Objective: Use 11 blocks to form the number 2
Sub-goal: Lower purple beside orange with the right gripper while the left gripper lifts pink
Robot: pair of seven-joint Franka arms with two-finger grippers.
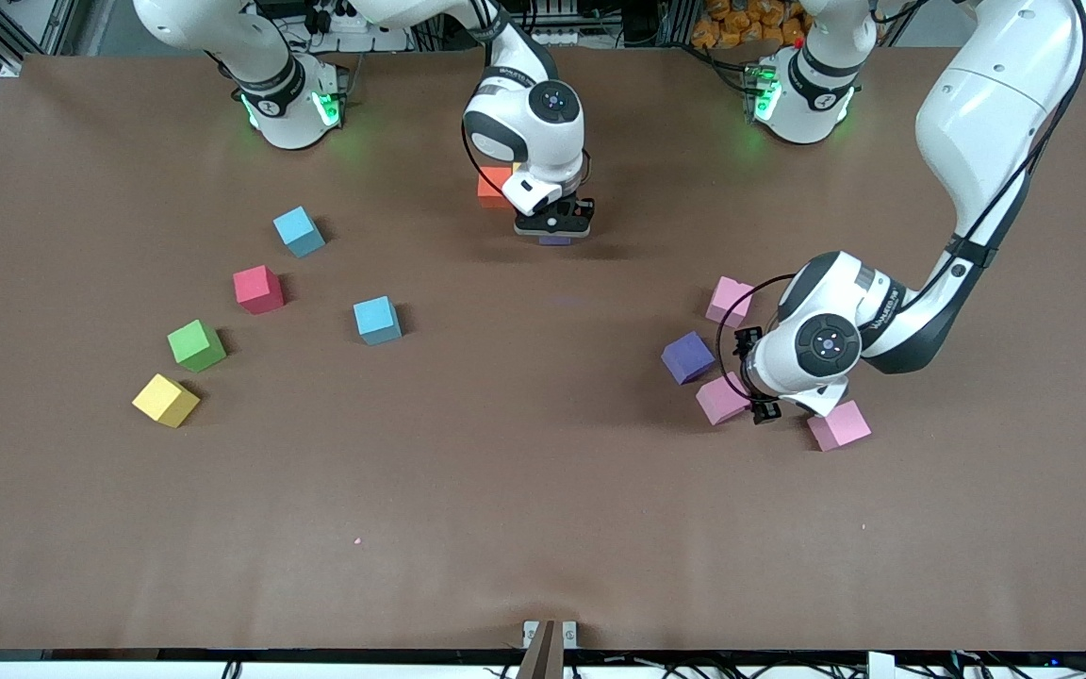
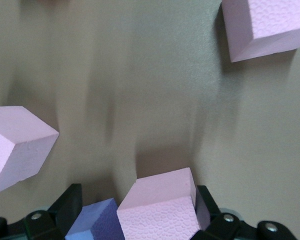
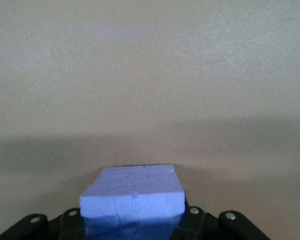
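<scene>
Purple block pinched in right gripper; left gripper spread around pink block

The desk carries a brown, paper-like covering, smooth and with a soft sheen. The pink block is matt foam with a finely pebbled face. The purple block is matt foam showing fine surface creases. The arm shells are glossy white plastic; the claw fingers are dull black plastic.

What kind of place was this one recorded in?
Most likely a robotics lab bench: two white arms bolted along a table covered in brown paper, loose foam cubes such as the green one, and cables and metal framing at the edges.
</scene>
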